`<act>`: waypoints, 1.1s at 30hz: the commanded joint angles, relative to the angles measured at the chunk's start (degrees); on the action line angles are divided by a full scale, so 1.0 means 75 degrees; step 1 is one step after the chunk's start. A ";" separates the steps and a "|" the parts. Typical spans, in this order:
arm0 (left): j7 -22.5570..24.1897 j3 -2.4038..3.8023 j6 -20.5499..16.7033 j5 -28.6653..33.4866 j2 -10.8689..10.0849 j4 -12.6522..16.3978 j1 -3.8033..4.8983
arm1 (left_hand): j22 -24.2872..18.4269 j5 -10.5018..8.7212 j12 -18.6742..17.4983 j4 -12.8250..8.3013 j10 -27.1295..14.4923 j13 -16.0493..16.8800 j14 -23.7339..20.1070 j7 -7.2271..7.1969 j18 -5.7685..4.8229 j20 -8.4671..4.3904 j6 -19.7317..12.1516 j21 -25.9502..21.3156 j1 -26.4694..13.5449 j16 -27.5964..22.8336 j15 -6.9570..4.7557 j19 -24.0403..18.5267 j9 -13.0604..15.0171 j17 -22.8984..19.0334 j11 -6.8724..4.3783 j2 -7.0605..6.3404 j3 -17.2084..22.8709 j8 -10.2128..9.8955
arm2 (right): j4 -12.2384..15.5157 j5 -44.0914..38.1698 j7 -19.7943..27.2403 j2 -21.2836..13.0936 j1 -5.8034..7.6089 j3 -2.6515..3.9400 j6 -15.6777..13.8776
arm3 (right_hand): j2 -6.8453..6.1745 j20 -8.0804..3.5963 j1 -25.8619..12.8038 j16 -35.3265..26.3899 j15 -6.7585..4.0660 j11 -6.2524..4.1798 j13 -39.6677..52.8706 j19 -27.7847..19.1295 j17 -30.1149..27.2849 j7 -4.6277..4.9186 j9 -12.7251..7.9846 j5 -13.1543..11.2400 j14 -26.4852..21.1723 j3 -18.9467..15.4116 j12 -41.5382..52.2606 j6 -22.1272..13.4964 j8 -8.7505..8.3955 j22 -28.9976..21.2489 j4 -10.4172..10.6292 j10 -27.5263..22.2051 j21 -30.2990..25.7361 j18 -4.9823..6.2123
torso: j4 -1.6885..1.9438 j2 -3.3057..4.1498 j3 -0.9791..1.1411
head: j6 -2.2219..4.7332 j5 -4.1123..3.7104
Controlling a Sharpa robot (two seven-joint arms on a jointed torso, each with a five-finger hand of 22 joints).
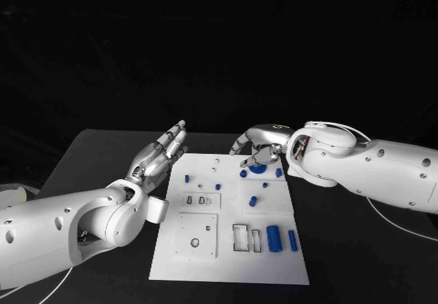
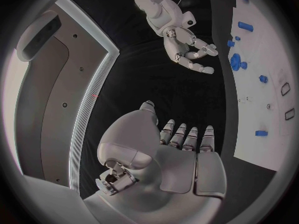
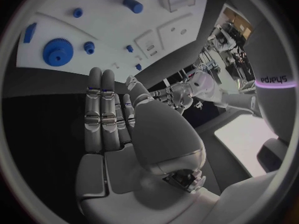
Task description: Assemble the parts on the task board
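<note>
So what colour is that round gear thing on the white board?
Blue. The round gear shows best in the right wrist view, lying on the white task board.

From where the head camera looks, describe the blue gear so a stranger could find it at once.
Start at the white task board in the middle of the black table. Go to its far edge, just under the right hand. The blue gear lies there: a wide, flat toothed disc, unlike the small pegs and cylinders around it.
</note>
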 commanded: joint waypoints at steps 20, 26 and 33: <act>0.0286 0.0043 0.0144 -0.0409 -0.0805 0.1079 0.0463 | 0.0038 0.0223 0.0036 0.0003 0.0045 0.0010 -0.0007 0.0134 0.0137 0.0270 0.0116 0.0086 0.0255 -0.0028 0.0194 0.0058 0.0010 -0.0013 0.0113 0.0031 -0.0055 0.0027 | 0.1371 -0.2477 -0.1089 -0.1041 0.0209 0.0037 0.0599 | -0.0498 -0.0188 -0.0515 0.0759 -0.0178 0.0005 -0.0066 0.0786 0.1180 0.0183 0.0039 -0.0397 0.0770 0.0417 -0.1111 0.0184 -0.0689 0.0439 0.0382 0.0727 0.0447 0.0018 | 0.0198 0.0818 -0.0182 | 0.0175 -0.0111; 0.0260 0.0044 0.0248 -0.0332 -0.0791 0.1054 0.0475 | 0.0046 0.0376 0.0044 0.0000 0.0057 0.0013 0.0023 0.0164 0.0137 0.0327 0.0129 0.0102 0.0337 -0.0014 0.0247 0.0076 0.0012 0.0000 0.0169 0.0046 -0.0043 0.0028 | 0.1243 -0.2490 -0.1073 -0.0956 0.0198 0.0037 0.0573 | -0.0550 -0.0217 -0.0370 0.0855 -0.0205 -0.0008 -0.0056 0.0818 0.1385 0.0226 0.0014 0.0050 0.0760 0.0622 -0.1266 0.0299 -0.0759 0.0542 0.0307 0.0828 0.0508 0.0021 | 0.0186 0.0789 -0.0182 | 0.0086 -0.0163; 0.0243 0.0042 0.0339 -0.0311 -0.0760 0.1031 0.0478 | 0.0050 0.0607 0.0052 -0.0007 0.0076 0.0015 0.0037 0.0218 0.0136 0.0356 0.0180 0.0114 0.0520 -0.0007 0.0257 0.0089 0.0018 0.0005 0.0217 0.0045 -0.0002 0.0037 | 0.0846 -0.2751 -0.1197 -0.0742 0.0063 0.0034 0.0289 | -0.0656 -0.0270 -0.0260 0.1045 -0.0252 0.0022 -0.0063 0.0820 0.1655 0.0308 -0.0018 0.0940 0.0789 0.1051 -0.1422 0.0547 -0.0820 0.0801 0.0141 0.1038 0.0753 0.0012 | 0.0243 0.0738 -0.0178 | 0.0000 -0.0167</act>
